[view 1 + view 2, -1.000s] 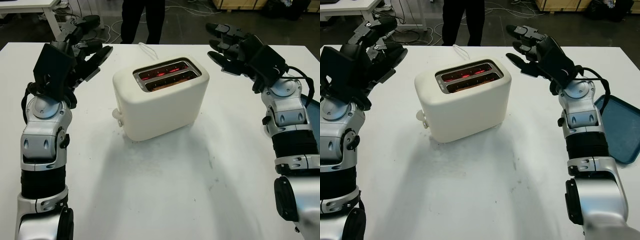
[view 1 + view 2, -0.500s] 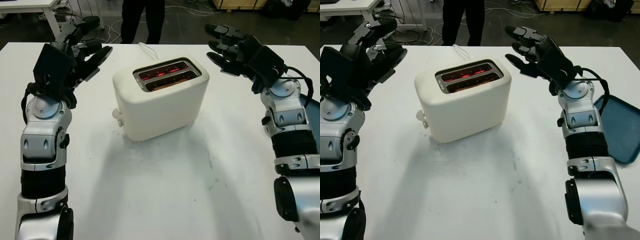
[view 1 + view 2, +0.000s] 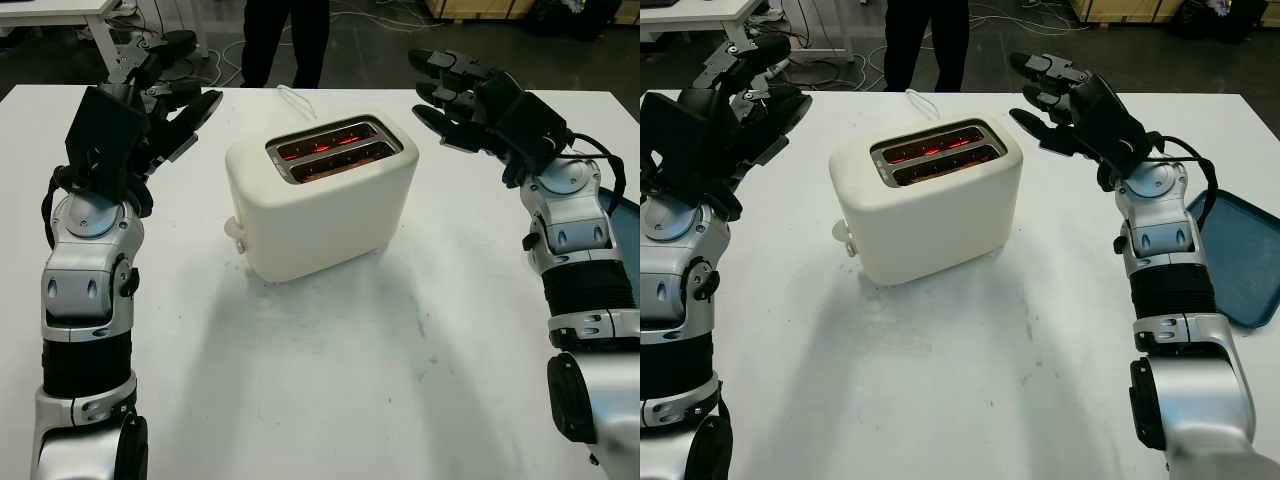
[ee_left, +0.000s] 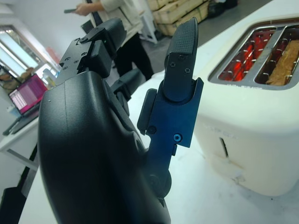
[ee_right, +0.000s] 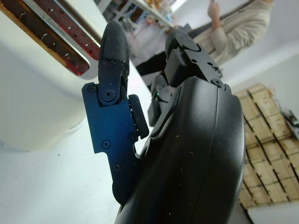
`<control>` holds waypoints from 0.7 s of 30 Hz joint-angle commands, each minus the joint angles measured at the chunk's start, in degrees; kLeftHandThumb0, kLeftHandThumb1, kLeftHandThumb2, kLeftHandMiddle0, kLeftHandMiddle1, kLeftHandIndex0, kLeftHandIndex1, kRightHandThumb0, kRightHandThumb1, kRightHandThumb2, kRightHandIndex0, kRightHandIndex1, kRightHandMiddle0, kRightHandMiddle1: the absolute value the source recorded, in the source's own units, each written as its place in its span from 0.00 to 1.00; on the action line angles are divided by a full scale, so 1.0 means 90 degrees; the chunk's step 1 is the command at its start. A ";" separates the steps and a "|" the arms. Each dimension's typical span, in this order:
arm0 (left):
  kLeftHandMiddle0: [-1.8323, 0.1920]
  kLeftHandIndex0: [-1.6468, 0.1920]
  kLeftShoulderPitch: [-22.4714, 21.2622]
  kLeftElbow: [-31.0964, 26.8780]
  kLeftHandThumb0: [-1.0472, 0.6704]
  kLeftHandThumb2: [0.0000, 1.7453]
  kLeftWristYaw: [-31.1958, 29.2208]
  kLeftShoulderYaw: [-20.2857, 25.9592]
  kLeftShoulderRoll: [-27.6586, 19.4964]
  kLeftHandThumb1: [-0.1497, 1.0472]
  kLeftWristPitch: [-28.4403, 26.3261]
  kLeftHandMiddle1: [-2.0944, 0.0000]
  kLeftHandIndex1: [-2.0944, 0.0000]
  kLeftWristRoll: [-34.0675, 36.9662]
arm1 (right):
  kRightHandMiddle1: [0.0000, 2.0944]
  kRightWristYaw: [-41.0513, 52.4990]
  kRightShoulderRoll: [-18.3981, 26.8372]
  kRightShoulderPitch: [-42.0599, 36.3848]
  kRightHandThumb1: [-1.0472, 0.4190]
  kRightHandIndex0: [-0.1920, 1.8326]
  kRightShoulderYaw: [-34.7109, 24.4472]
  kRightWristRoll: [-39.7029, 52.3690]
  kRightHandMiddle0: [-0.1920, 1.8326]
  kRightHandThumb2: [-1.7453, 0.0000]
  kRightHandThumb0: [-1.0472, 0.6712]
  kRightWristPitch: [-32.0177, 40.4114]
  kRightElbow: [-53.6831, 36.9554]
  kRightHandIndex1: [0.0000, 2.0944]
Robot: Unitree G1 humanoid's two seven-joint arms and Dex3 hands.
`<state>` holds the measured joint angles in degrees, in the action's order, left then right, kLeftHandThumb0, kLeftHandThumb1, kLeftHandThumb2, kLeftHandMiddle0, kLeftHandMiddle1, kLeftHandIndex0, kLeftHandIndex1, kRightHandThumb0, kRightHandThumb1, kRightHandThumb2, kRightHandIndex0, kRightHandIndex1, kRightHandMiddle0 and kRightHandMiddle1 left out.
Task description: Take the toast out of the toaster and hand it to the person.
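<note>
toaster [image 3: 322,195] mid-table, slots glowing red | toast [image 4: 286,65] sunk down in a slot | left hand [image 3: 175,105] open, raised beside toaster | right hand [image 3: 455,95] open, raised opposite | person [image 3: 285,35] standing past far edge

I'm seeing the person [image 3: 285,40] cropping off above the legs at the frame's top. The toast [image 4: 285,65] is sitting mostly sunk in the toaster [image 3: 320,200], and the blue tray [image 3: 1240,255] is running off the right edge.

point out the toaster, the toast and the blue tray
toaster [image 3: 320,215], left eye view, on its front wall
toast [image 4: 284,65], left wrist view, on the brown slice down in the slot
blue tray [image 3: 1240,270], right eye view, on its floor
</note>
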<state>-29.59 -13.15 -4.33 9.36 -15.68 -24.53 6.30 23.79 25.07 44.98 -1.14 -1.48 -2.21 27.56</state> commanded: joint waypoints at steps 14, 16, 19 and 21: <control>0.90 0.80 0.0021 -0.0114 0.33 0.05 0.0039 0.0000 -0.0023 0.89 -0.0030 0.50 0.70 -0.0066 | 0.00 -0.0057 -0.0029 -0.0024 0.09 0.26 0.0019 -0.0040 0.27 0.77 0.24 -0.0031 0.0014 0.01; 0.90 0.80 0.0017 -0.0116 0.32 0.04 0.0055 0.0009 -0.0012 0.89 -0.0043 0.50 0.70 -0.0060 | 0.00 -0.0055 -0.0037 -0.0017 0.09 0.27 0.0019 -0.0036 0.27 0.77 0.23 -0.0050 0.0023 0.01; 0.90 0.80 0.0019 -0.0115 0.32 0.04 0.0055 0.0001 -0.0030 0.89 -0.0065 0.50 0.70 -0.0078 | 0.00 -0.0055 -0.0020 -0.0022 0.09 0.27 0.0039 -0.0068 0.27 0.77 0.23 -0.0022 -0.0001 0.01; 0.90 0.80 0.0018 -0.0117 0.32 0.04 0.0051 -0.0007 -0.0036 0.89 -0.0067 0.50 0.70 -0.0085 | 0.00 -0.0064 -0.0027 -0.0022 0.09 0.27 0.0044 -0.0077 0.27 0.77 0.22 0.0009 -0.0019 0.01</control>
<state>-29.58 -13.79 -4.28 9.33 -15.69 -24.69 6.23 23.70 25.01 44.98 -1.02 -1.81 -2.21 27.60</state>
